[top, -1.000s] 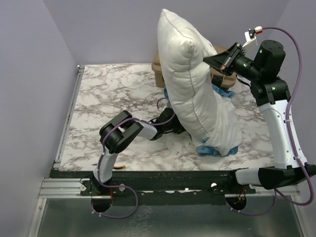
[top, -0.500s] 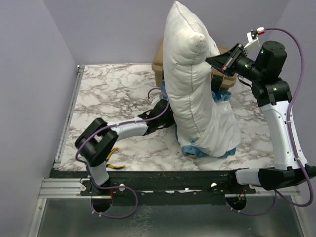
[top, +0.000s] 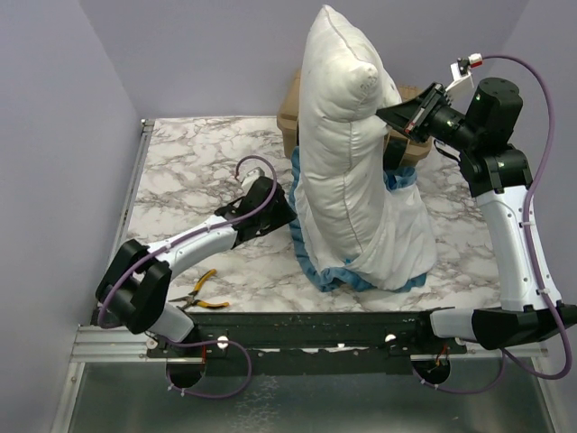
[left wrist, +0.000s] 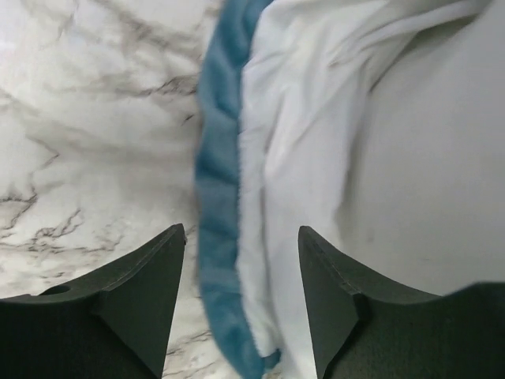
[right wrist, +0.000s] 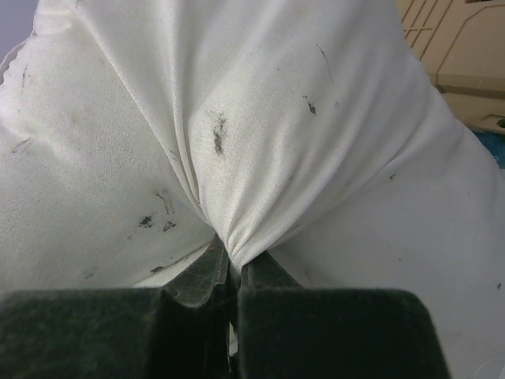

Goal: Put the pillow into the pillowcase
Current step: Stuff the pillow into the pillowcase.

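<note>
Right pincer (top: 389, 115) is clamped tight on a pinch of the pillow (top: 347, 135), high on its right side. My wrist camera there shows little besides puckered white fabric with dark flecks running into the closed jaws. The left pincer (left wrist: 241, 237) stands wide with nothing between its fingers. It sits low, just beside the left flank of the pillowcase (top: 397, 244), and points at the blue frill (left wrist: 217, 158). From above I cannot make out its tips against the cloth, nor whether they touch it.

The pillow stands upright on end with its lower part hidden inside the pillowcase. The case is bunched round the base with white cloth showing and the frill along the bottom, so I cannot see how deep the pillow goes. In the left wrist view, the smooth pale surface at the right could be pillow or case; I cannot tell which. A tan plastic box (top: 290, 113) behind the pillow is mostly covered by it.

The pillow's top rises above and to the left of the right pincer, and the frilled edge lies straight ahead of the left one.

Everything rests on a white worktop (top: 198, 171) veined with grey marble. Yellow-handled pliers (top: 200, 293) lie near its front edge, beside the left arm. Plain lilac walls close in on the left, back and right.
</note>
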### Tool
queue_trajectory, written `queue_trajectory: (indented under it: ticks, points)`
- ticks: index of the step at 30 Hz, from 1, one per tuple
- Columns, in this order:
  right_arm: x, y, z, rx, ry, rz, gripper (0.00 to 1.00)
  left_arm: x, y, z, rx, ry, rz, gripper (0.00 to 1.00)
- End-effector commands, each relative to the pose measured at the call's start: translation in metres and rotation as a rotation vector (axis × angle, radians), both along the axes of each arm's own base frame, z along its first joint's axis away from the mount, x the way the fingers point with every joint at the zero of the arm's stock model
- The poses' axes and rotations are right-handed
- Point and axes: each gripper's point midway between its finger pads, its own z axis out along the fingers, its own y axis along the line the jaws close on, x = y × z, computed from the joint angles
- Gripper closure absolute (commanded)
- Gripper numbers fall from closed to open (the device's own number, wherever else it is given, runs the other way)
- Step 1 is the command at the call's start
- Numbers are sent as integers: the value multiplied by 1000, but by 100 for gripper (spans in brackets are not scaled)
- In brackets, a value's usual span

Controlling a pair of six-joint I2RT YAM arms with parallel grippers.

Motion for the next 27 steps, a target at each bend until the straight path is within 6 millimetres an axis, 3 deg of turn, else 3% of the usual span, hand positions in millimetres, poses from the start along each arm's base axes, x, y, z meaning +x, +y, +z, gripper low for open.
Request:
queue_trajectory:
  ticks: [1,7,13,15,17,20,24,27]
  points:
    - [-1,-6,20,3,-95,-17,100,-19,-10,-42,-13,116,-136,40]
    - [-2,-5,19,10,-93,-11,100,-19,-40,-76,-152,183,-200,40]
    - [-3,-6,21,11,-96,-12,100,-13,-58,-117,-150,254,-208,40]
    - [-2,-6,21,9,-96,-15,100,-10,-62,-127,-152,265,-190,47]
    - [-2,-7,20,6,-94,-18,100,-7,-66,-131,-150,264,-188,67]
    - [0,-8,17,-6,-88,-22,100,3,-63,-116,-141,204,-170,100]
    - [2,-9,7,-28,-69,-19,100,18,-37,-75,-98,112,-109,100]
    - [4,-7,-3,-42,-52,-3,100,24,-2,-41,-32,54,-51,100]
